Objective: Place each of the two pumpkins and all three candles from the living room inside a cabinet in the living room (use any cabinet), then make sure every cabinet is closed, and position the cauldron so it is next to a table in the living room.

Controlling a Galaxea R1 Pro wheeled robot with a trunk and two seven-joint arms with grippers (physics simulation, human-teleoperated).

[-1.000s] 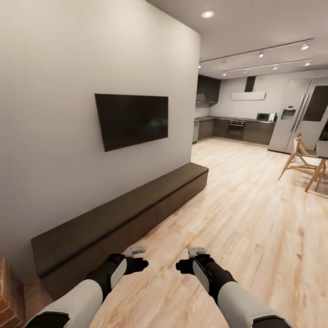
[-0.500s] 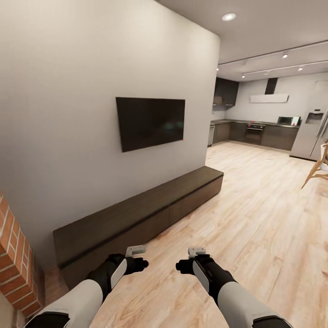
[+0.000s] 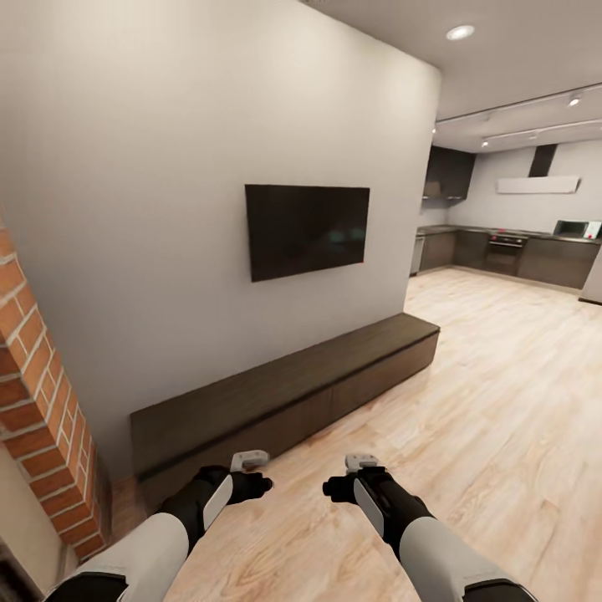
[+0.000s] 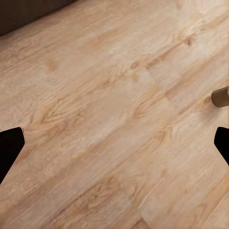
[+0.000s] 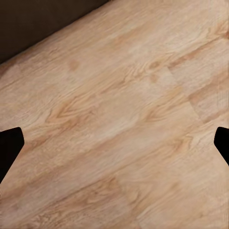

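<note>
At the far left we see a brick pillar point(image 3: 42, 401), then the cabinet point(image 3: 284, 397) low along the wall under the television point(image 3: 308, 227), its fronts shut. We carry our left gripper point(image 3: 256, 484) and right gripper point(image 3: 333, 487) tucked low over the wood floor point(image 3: 502, 401), likely for travel, fingers spread wide, holding nothing

Cabinet point(image 3: 284, 397): long, low, dark brown wooden unit.
Fronts: plain, handleless; all closed.
Pose: flat on the floor, back against the wall.
Top: bare, seen at an angle.
</note>
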